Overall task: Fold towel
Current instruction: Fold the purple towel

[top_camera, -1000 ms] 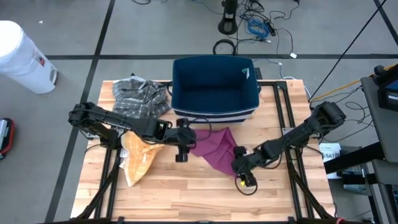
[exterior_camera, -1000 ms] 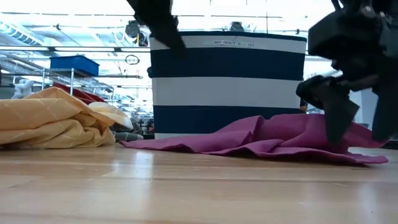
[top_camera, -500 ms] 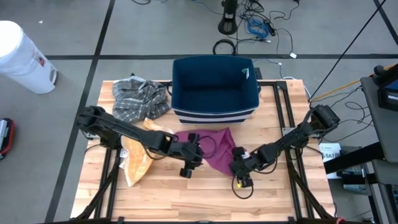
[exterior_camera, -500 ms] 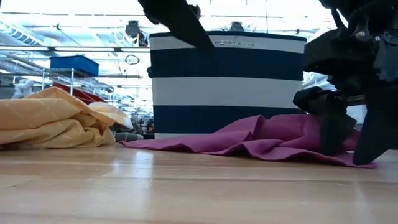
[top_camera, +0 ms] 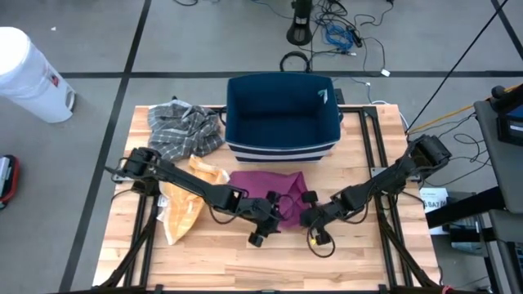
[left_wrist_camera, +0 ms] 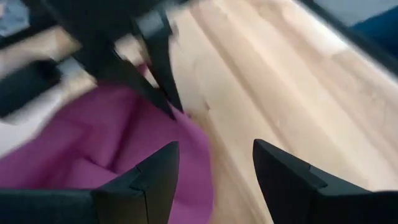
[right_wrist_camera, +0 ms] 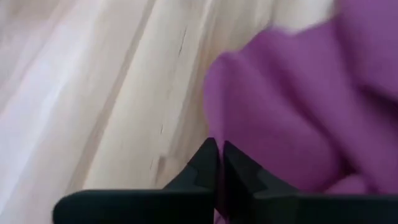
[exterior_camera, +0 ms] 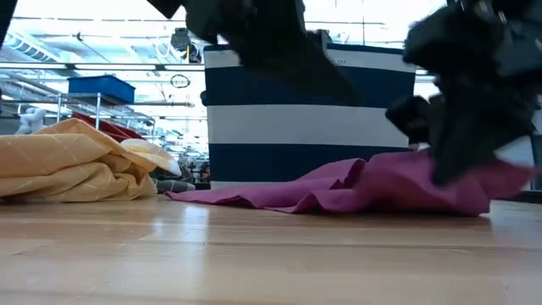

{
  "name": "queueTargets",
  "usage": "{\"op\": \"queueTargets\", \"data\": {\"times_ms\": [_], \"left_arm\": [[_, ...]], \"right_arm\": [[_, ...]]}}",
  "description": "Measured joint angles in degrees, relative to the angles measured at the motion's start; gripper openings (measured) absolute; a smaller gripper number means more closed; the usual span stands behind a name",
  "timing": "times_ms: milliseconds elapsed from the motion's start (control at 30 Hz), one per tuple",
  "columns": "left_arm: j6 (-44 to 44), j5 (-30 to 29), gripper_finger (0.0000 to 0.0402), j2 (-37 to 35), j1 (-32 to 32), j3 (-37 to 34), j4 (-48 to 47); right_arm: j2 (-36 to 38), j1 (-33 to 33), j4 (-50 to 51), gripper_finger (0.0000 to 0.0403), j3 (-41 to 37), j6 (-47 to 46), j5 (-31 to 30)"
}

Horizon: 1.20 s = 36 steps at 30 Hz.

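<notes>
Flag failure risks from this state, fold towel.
1. The right hand is shut at the purple towel's near edge, yet its wrist view shows no cloth clearly between the fingers; it may have missed or caught only a thin bit that slips.
2. The left hand is open right beside the right one; both crowd that edge and could collide.
3. The towel lies wrinkled near the basket, so a fold may come out uneven.

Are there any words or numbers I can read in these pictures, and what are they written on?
"BASKET": small print on the white top band of the navy and white striped fabric basket, low view; the characters after it are too small to read.
Red label on the white plastic bin, high view: too small to read.
Paper label at the table's right edge: unreadable.
</notes>
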<state>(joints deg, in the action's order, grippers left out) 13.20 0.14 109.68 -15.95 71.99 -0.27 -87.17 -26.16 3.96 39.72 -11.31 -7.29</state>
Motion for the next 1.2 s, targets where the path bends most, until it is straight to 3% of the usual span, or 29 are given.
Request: {"op": "queueTargets", "data": {"times_ms": [200, 333, 533, 700, 833, 900, 1033, 1200], "left_arm": [[0.67, -6.68, 0.0211, 2.59, 0.05, -0.02, 3.57], [0.67, -7.01, 0.0211, 2.55, 0.05, -0.02, 6.73], [0.64, -7.24, 0.0211, 2.55, 0.43, -0.02, 8.9], [-0.43, -10.82, 0.021, 2.55, 1.37, -0.02, 8.0], [-0.44, -12.23, 0.0191, 2.55, 1.66, -0.02, 8.04], [0.35, -10.2, 0.0171, 2.55, 1.69, -0.02, 7.73], [0.9, 0.0, 0.0133, 2.55, 1.54, -0.02, 7.18], [1.12, 1.06, 0.0092, 2.55, 0.9, -0.02, 6.12]], "right_arm": [[6.57, 0.71, -0.98, 0.0002, 0.09, 0.28, -1.36], [8.78, 1.58, -1.28, 0.0001, 0.09, 0.43, -1.38], [9.18, 2.67, -2.37, 0.0001, 0.09, 0.68, -1.38], [9.18, 3.33, -4.5, 0.0, 0.09, 1.45, -0.09], [9.18, 3.33, -5.37, 0.0, 0.09, 1.52, 0.22], [9.18, 3.33, -5.31, 0.0001, 0.09, 0.97, 2.01], [9.18, 3.17, -4.37, 0.0022, 0.09, -1.0, 5.42], [9.18, 3.1, -2.31, 0.0073, 0.09, -2.74, 6.1]]}}
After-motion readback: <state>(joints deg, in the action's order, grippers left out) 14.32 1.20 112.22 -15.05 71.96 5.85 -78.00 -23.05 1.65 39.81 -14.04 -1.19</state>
